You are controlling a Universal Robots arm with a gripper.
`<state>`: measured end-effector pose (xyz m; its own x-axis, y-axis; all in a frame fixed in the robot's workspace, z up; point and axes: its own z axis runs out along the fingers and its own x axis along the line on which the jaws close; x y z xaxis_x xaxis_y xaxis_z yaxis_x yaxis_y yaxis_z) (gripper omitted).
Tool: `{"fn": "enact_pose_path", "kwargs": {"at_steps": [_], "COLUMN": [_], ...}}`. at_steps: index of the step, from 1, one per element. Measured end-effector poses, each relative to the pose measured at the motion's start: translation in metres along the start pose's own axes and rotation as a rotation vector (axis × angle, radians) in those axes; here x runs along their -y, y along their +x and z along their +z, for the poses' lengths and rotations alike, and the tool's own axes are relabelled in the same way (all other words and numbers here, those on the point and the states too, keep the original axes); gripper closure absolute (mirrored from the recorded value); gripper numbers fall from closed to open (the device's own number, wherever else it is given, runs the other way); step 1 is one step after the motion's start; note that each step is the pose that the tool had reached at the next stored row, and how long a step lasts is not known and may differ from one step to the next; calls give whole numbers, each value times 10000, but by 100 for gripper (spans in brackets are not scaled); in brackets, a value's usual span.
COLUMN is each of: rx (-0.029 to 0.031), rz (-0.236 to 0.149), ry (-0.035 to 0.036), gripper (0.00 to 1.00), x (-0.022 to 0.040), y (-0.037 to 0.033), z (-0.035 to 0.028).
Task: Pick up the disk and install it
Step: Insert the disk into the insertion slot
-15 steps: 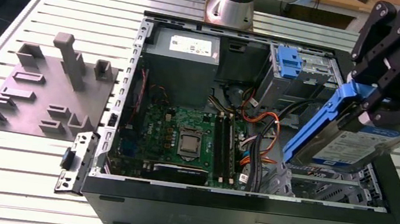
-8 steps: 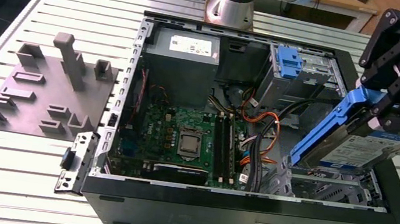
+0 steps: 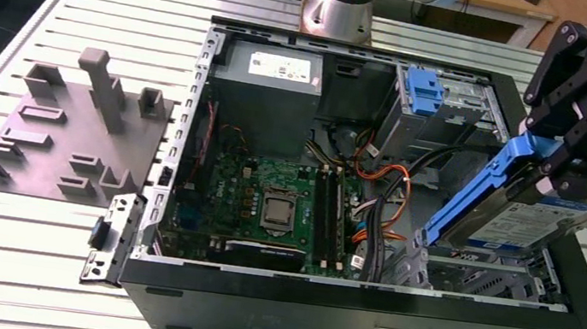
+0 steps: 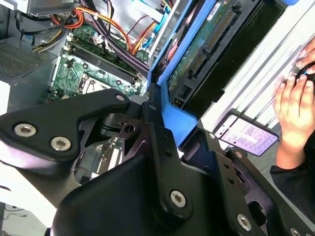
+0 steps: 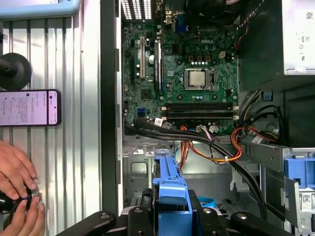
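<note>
The disk (image 3: 525, 225) is a silver-grey drive with a white-and-blue label in a blue carrier, held tilted above the open computer case (image 3: 365, 308) at the exterior view's right. My gripper (image 3: 556, 163) is shut on its upper end. The disk's lower end points down toward the metal drive cage (image 3: 485, 278) in the case's near right corner. In the second wrist view the disk (image 4: 206, 44) shows its green underside and connector, with the gripper (image 4: 162, 123) clamped on the blue frame. In the first wrist view the blue carrier (image 5: 170, 187) sticks out from the gripper (image 5: 170, 219) over the cage.
Inside the case lie the motherboard (image 3: 265, 204), a grey power supply (image 3: 270, 84), orange and black cables (image 3: 383, 186), and another blue carrier (image 3: 424, 92) in the far bay. A grey fixture plate (image 3: 67, 133) sits at the exterior view's left. A person's hands (image 5: 17, 196) and a phone (image 5: 29, 107) rest beside the case.
</note>
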<state>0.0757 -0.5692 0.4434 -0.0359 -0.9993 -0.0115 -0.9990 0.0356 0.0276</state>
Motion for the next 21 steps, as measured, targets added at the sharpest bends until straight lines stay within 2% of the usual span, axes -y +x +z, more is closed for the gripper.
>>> {"fn": "enact_pose_path", "kwargs": {"at_steps": [10,21], "rx": [-2,-2], "rz": [1,0], "ry": [0,0], "gripper": [64,64], "x": [36,40], "y": [-3,-2], "z": [55,105]}}
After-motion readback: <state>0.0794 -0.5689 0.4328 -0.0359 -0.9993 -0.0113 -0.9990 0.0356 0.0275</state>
